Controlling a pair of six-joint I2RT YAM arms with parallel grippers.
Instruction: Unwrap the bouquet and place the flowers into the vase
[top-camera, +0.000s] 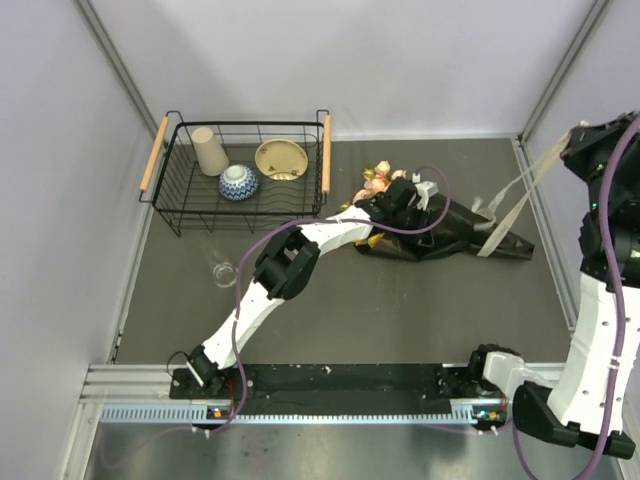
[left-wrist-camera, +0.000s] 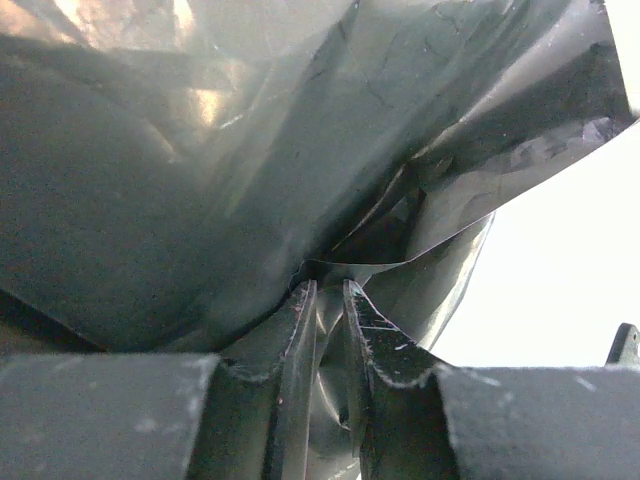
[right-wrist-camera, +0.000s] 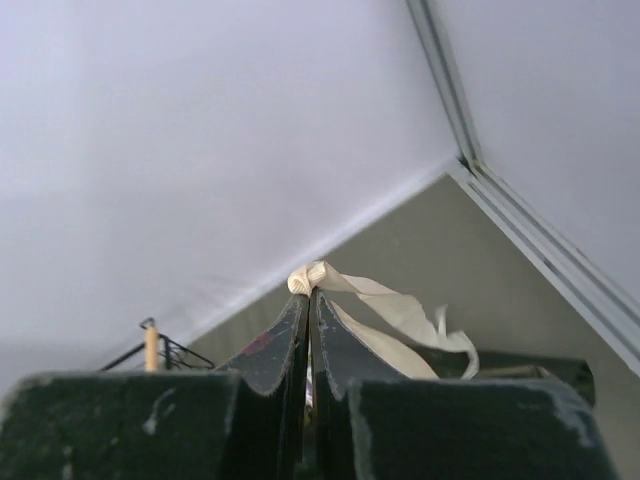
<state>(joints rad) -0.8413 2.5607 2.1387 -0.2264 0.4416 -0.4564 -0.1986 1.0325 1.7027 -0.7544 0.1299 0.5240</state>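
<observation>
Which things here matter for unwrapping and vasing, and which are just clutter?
Job:
- bouquet in black paper
- cream ribbon, pinched in right end effector
- flowers
- vase

Lying about:
- wire basket
- beige cup
- blue-patterned bowl
- cream dish

the black-wrapped bouquet (top-camera: 440, 232) lies flat, roses (top-camera: 378, 180) toward the basket side, well apart from the clear vase (top-camera: 223, 270).

left arm hides most flowers (top-camera: 379, 180), vase (top-camera: 223, 270) blurry
</observation>
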